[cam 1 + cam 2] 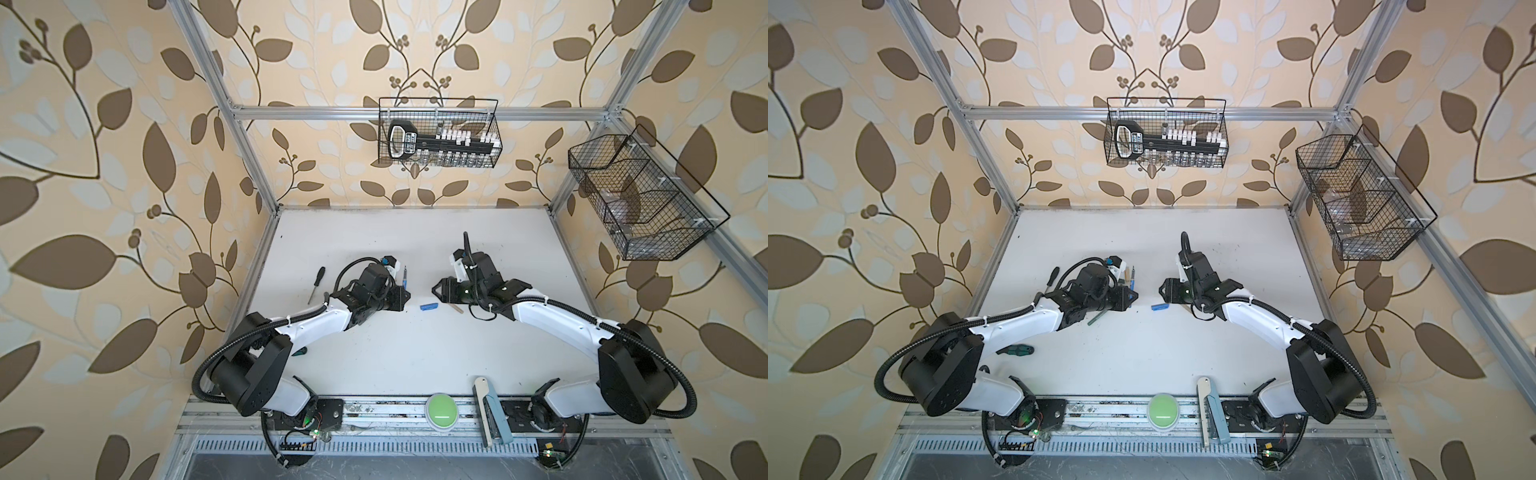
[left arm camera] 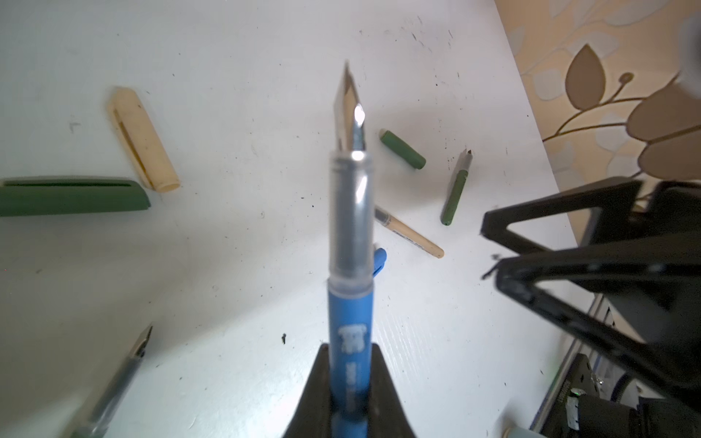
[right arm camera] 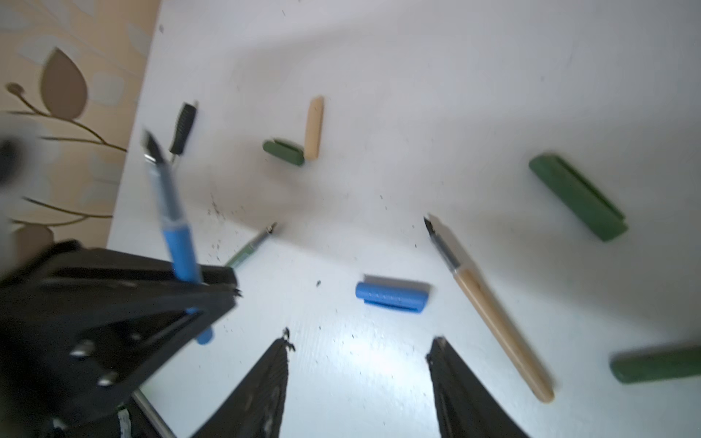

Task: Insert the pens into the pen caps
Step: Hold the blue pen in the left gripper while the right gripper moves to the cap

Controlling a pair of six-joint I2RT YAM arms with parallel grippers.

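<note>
In both top views, a wire basket [image 1: 496, 124] hung on the back rail, holding a black-handled rack of small white pieces. A divided side basket [image 1: 683, 170] hung on the right frame; what lay inside was too faint to tell. The white surface [image 1: 415, 365] was open across its near half and along the back, with metal rails at its edges. The left hand [image 1: 404, 294] gripped a blue pen [image 1: 405, 277], nib toward the back. The right hand [image 1: 436, 291] faced it, apart. A blue cap [image 1: 429, 307] lay between them, and a beige pen [image 1: 456, 307] lay near it. A screwdriver [image 1: 316, 284] lay near the left edge.

In the left wrist view, the left hand [image 2: 351, 356] was clamped on the blue pen's barrel, with its clear section and pointed nib raised off the surface. A beige cap [image 2: 142, 140] touched a green cap [image 2: 72, 195]. A second green cap [image 2: 403, 149] lay near a green pen [image 2: 455, 189].

In the right wrist view, the right hand [image 3: 360, 349] stood wide and empty. The blue cap lay on its side just beyond the fingers [image 3: 455, 379], with the beige pen beside it. A second green pen [image 3: 250, 246] lay partly behind the left hand.
</note>
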